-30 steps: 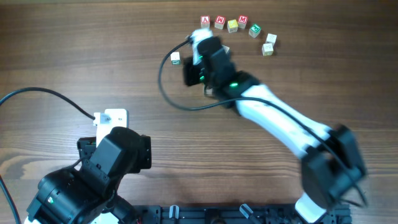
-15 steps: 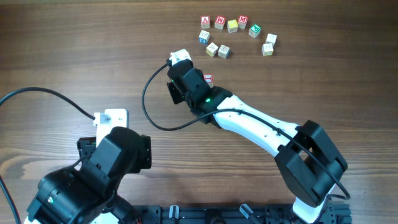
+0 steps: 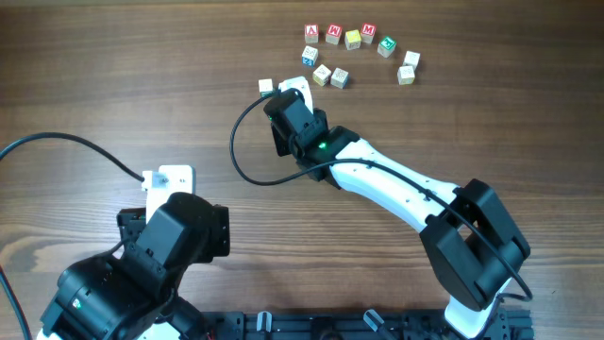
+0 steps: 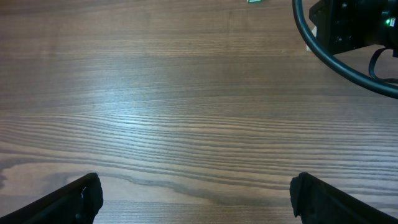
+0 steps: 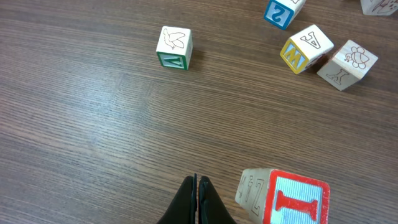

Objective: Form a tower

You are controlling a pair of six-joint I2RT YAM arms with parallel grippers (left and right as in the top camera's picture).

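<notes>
The tower (image 5: pixel 285 198) shows in the right wrist view at the bottom right: a pale letter cube with a red-marked top face, whatever is under it cut off by the frame edge. My right gripper (image 5: pixel 197 182) is shut and empty, just left of that cube and apart from it. In the overhead view the right gripper (image 3: pixel 295 94) hangs over the back middle of the table and the arm hides the tower. My left gripper (image 4: pixel 196 200) is open over bare wood at the front left (image 3: pixel 168 178).
A green-marked cube (image 5: pixel 174 47) lies alone to the far left (image 3: pixel 266 88). Blue (image 5: pixel 280 11), yellow (image 5: pixel 305 48) and pale (image 5: pixel 347 64) cubes lie at the back middle. Several more letter cubes (image 3: pixel 352 38) curve along the back. A black cable (image 3: pixel 247 156) loops beside the right arm.
The right arm pulled back from the loose cubes, swung left, then shifted right again, now covering the red-topped cube in the overhead view. Its jaws stayed shut. The left arm has not moved.
</notes>
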